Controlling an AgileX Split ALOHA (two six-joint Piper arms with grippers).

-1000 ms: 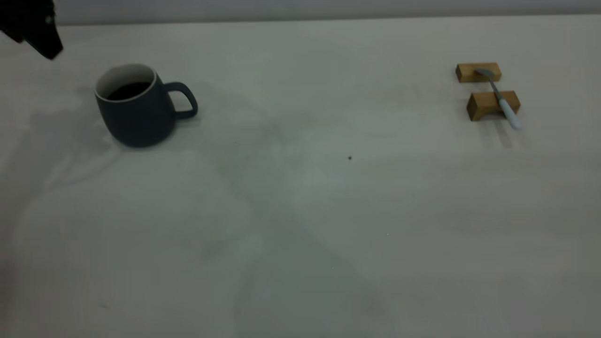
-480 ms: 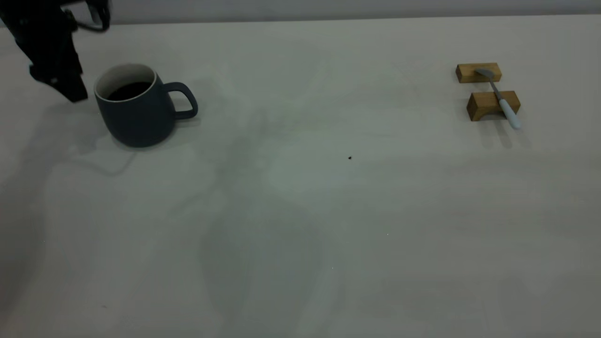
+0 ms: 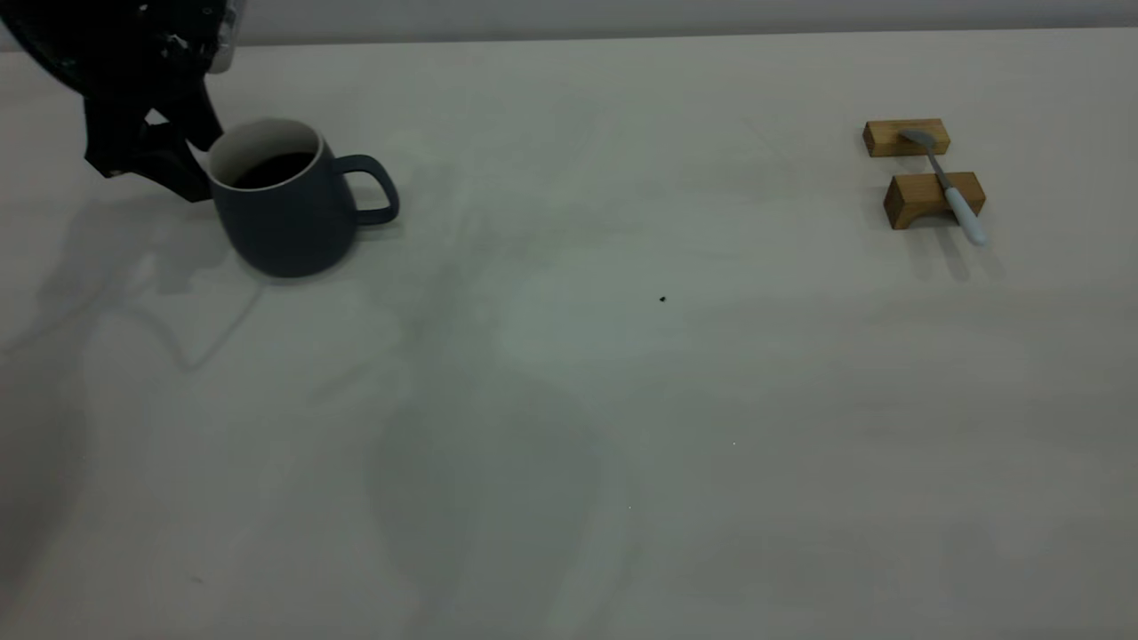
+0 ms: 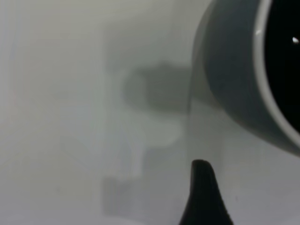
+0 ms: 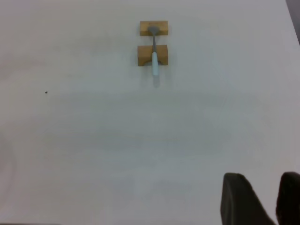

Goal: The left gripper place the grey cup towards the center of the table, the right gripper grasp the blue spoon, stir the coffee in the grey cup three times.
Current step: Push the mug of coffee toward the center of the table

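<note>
The grey cup (image 3: 293, 222) stands upright at the table's (image 3: 622, 400) far left, handle pointing toward the centre, with black coffee (image 3: 271, 169) inside. My left gripper (image 3: 203, 164) is open right against the cup's outer side at the rim. In the left wrist view one dark finger (image 4: 202, 197) shows just short of the cup wall (image 4: 234, 70); the other finger is out of frame. The blue spoon (image 3: 947, 187) lies across two wooden blocks at the far right. My right gripper (image 5: 265, 187) hangs part open and well back from the spoon (image 5: 153, 58), holding nothing.
Two wooden blocks (image 3: 905, 138) (image 3: 916, 203) carry the spoon, bowl on the rear one. A tiny dark speck (image 3: 662, 300) marks the table near its middle. The wide stretch between cup and blocks is bare off-white surface.
My left gripper came down from the far left corner to the cup's side. The cup has slid a little to the right. The spoon and blocks have not moved.
</note>
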